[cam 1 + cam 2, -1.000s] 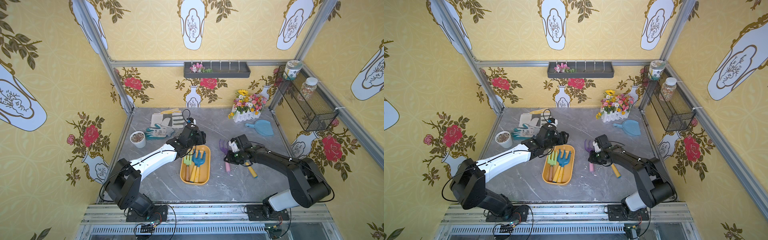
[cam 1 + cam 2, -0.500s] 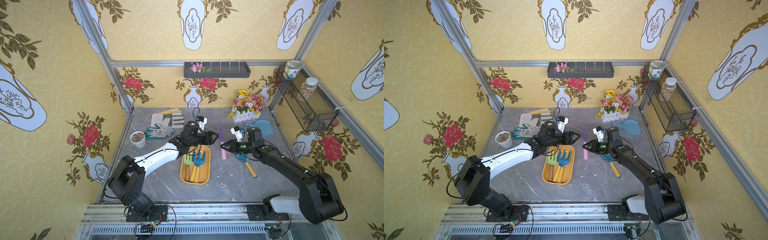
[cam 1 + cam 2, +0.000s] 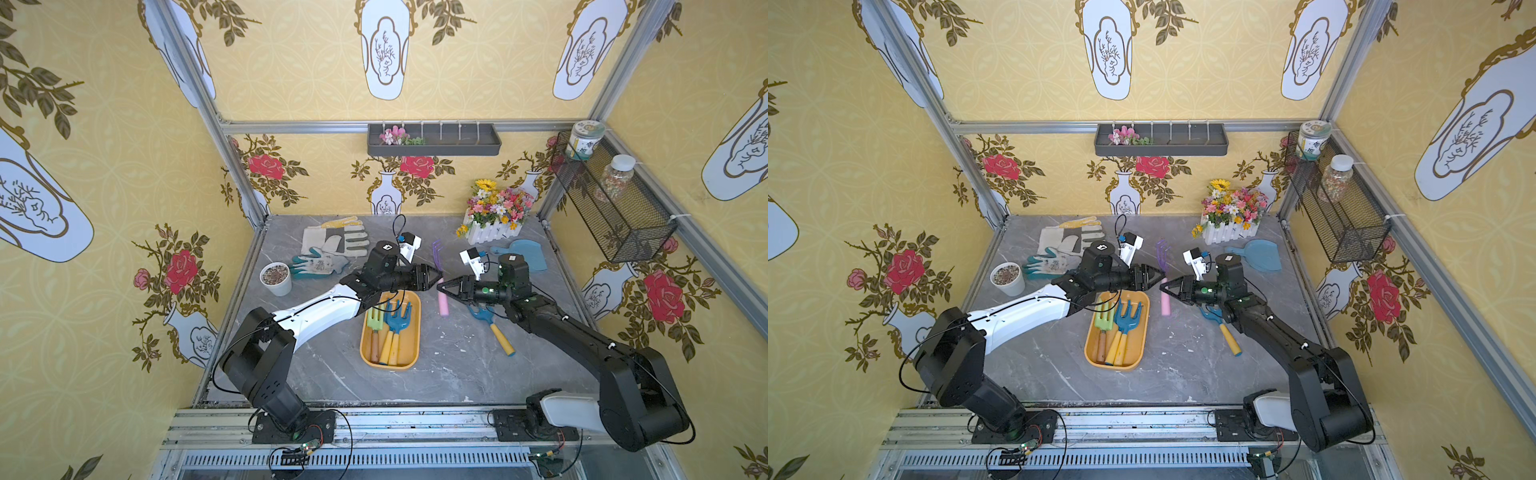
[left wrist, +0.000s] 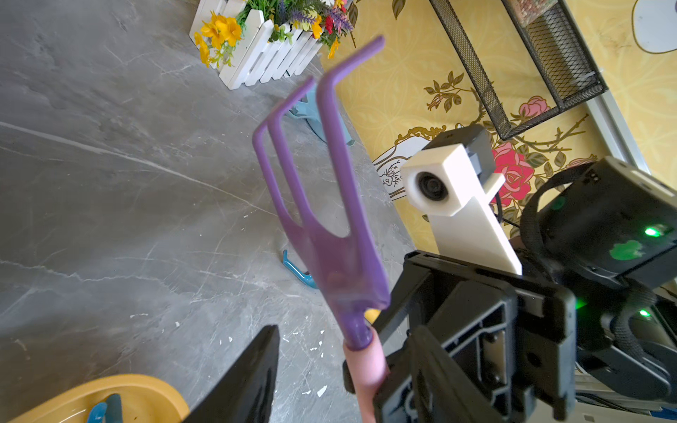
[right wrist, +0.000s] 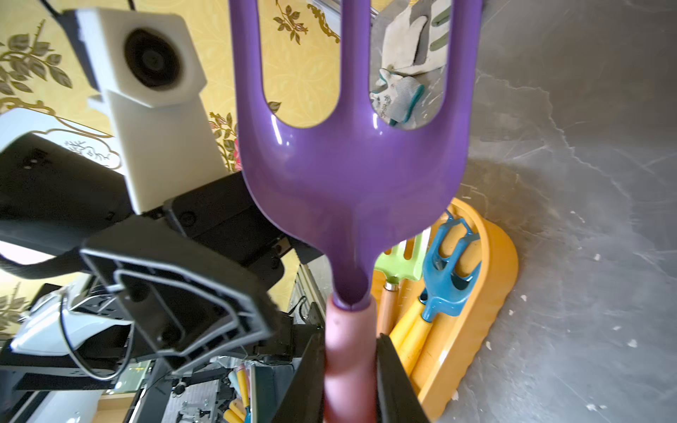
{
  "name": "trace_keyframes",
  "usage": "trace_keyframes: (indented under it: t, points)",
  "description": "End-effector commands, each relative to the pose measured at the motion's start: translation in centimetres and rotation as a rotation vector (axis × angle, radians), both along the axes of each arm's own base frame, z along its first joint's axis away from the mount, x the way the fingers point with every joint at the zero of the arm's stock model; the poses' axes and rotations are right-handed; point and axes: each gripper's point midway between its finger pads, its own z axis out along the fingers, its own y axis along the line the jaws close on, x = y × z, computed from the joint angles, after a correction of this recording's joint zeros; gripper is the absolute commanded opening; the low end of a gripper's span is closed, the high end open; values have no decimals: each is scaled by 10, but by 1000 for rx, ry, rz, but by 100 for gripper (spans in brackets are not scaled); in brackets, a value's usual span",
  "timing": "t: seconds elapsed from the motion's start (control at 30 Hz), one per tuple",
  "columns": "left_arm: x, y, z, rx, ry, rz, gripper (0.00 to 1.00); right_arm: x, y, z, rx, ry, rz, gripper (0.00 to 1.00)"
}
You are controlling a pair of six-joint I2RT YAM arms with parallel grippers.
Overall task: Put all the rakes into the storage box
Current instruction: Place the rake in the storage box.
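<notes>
A purple rake [image 3: 436,254] with a pink handle [image 3: 1166,301] hangs above the table in both top views, head toward the back wall. My right gripper [image 3: 442,287] is shut on the pink handle, whose sides both its fingers press in the right wrist view [image 5: 350,373]. My left gripper [image 3: 436,279] meets it tip to tip from the other side. It stands open about the handle [image 4: 366,366], with a gap beside one finger [image 4: 252,377]. The storage box [image 3: 388,365], a yellow-orange tray, lies just in front and below. It holds a green rake and a blue fork.
A blue tool with a yellow handle [image 3: 496,330] lies under my right arm. A blue dustpan [image 3: 519,255] and a flower box [image 3: 494,220] stand at the back right. Gloves [image 3: 332,245] and a white pot [image 3: 276,279] are at the back left. A mesh basket [image 3: 611,203] hangs on the right wall.
My right gripper has lifted the rake off the table and carried it back toward the middle. My left gripper has swung across to meet it, and its jaws have narrowed a little.
</notes>
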Motion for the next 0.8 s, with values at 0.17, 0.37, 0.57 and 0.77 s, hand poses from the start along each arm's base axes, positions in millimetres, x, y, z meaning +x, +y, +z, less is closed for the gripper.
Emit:
trace_keyframes:
  t: [0.17,0.37,0.57,0.77]
  points:
    - [0,-8,6,-47,-14,-35,56,-7,9,39,184,-89,77,11]
    - [1,-11,6,-54,-12,-45,49,-14,14,46,205,-108,112,11]
    - [2,-12,7,-65,-11,-49,10,-13,17,47,203,-113,118,12]
    - [3,-3,-1,-34,1,-27,0,-10,18,43,196,-99,111,16]
